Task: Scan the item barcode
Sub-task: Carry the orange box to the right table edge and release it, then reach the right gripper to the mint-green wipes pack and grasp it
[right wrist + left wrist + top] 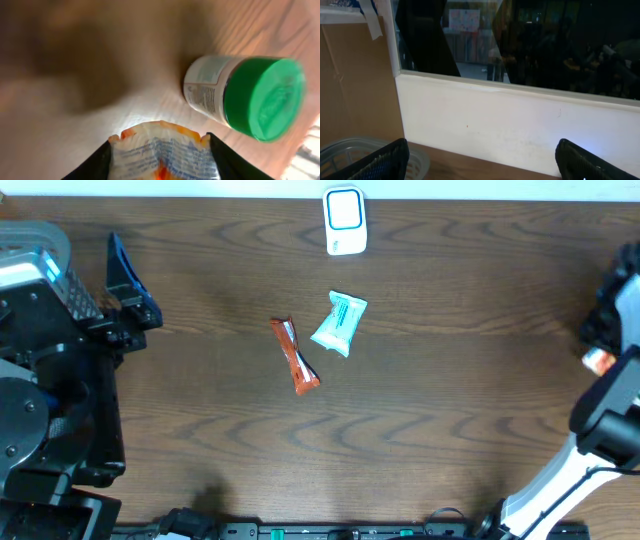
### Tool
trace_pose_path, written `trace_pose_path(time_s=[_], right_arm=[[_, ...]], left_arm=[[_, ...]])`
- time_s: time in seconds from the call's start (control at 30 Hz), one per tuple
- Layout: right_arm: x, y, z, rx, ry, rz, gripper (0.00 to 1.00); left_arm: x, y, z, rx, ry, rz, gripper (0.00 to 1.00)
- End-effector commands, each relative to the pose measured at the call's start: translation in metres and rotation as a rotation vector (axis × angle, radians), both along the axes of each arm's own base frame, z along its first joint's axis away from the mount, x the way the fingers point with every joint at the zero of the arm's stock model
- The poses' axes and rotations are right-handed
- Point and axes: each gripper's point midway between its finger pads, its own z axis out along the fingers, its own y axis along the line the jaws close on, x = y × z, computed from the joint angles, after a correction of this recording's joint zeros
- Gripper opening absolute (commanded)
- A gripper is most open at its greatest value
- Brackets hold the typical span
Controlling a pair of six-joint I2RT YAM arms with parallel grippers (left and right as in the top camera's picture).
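My right pincer (160, 142) hangs at the right edge of the tabletop (450, 410), pinching a crinkled packet (162, 159). The packet is white with blue print and an orange fringe, and it touches both dark fingers. Just beyond it on the wood is a green-capped bottle (245, 97) with a white labelled body. It is blurred, and I cannot tell whether it stands upright.

Out in the middle of the tabletop, well apart from both my arms, lie two more wrappers. An orange bar (295, 355) lies aslant, and a teal packet (340, 323) sits just to its right and a little farther off — near each other, though I cannot say whether they touch.

On the left side my left pincer (481, 150) is spread wide with nothing between its fingers (380, 162), which sit at the two lower corners of its own view. A grey plastic basket (350, 152) sits low on the left there.

At the far edge, past the teal packet, the white scanner (345, 220) rests with its blue-outlined face showing — a long way from the packet I hold.

Farthest off, the left wrist view shows cardboard (355, 85) at left, a pale wall (510, 125) and a dark window (530, 40) above it.
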Motion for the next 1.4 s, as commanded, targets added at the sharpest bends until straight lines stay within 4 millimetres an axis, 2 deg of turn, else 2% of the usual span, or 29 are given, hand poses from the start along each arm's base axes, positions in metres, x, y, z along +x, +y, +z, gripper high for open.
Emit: trace_pose_path(time_s=[0.0, 0.07, 0.1, 0.13, 0.27, 0.37, 0.43, 0.5, 0.6, 0.7, 0.8, 0.97, 1.03, 1.13, 1.2, 1.37], right_arm=[[0.004, 0.002, -0.01, 0.102, -0.088, -0.039, 0.61], [0.015, 0.004, -0.003, 0.151, -0.147, -0.031, 0.76], [0.021, 0.005, 0.003, 0.169, -0.169, -0.015, 0.89], [0.026, 0.005, 0.011, 0.179, -0.19, -0.007, 0.99], [0.044, 0.005, 0.066, 0.159, -0.254, 0.015, 0.99], [0.057, 0.022, 0.114, 0.199, -0.329, 0.057, 0.99], [0.07, 0.05, 0.143, 0.289, -0.411, 0.109, 0.99], [0.083, 0.089, 0.164, 0.43, -0.492, 0.175, 0.99], [0.097, 0.154, 0.177, 0.64, -0.538, 0.274, 0.99], [0.096, 0.217, 0.169, 0.755, -0.458, 0.357, 0.99], [0.094, 0.272, 0.152, 0.756, -0.342, 0.464, 0.99], [0.085, 0.373, 0.11, 0.74, -0.187, 0.692, 0.99], [0.086, 0.407, 0.088, 0.658, -0.157, 0.801, 0.99], [0.089, 0.433, 0.061, 0.43, -0.131, 0.929, 0.99], [0.084, 0.451, 0.047, 0.303, -0.11, 1.005, 0.99], [0.061, 0.503, 0.029, 0.145, -0.101, 1.167, 0.99]], left_arm=[[0.0, 0.001, 0.001, -0.011, -0.007, 0.003, 0.93], [0.0, 0.001, 0.001, -0.011, -0.007, 0.003, 0.93], [0.0, 0.001, 0.001, -0.011, -0.007, 0.003, 0.93], [0.0, 0.001, 0.001, -0.011, -0.007, 0.003, 0.93], [-0.001, 0.001, 0.001, -0.011, -0.008, 0.003, 0.94], [-0.001, 0.001, 0.001, -0.012, -0.01, 0.003, 0.93], [-0.001, 0.001, 0.001, -0.012, -0.01, 0.003, 0.93], [-0.001, 0.001, 0.001, -0.012, -0.011, 0.003, 0.93], [-0.002, 0.002, 0.002, -0.013, -0.014, 0.003, 0.93], [-0.004, 0.002, 0.003, -0.014, -0.019, 0.003, 0.93], [-0.006, 0.003, 0.005, -0.016, -0.025, 0.003, 0.94], [-0.014, 0.005, 0.009, -0.02, -0.043, 0.003, 0.93], [-0.018, 0.006, 0.011, -0.023, -0.052, 0.003, 0.94], [-0.024, 0.008, 0.014, -0.027, -0.068, 0.003, 0.93], [-0.03, 0.009, 0.017, -0.03, -0.081, 0.003, 0.93], [-0.042, 0.012, 0.022, -0.037, -0.106, 0.004, 0.93]])
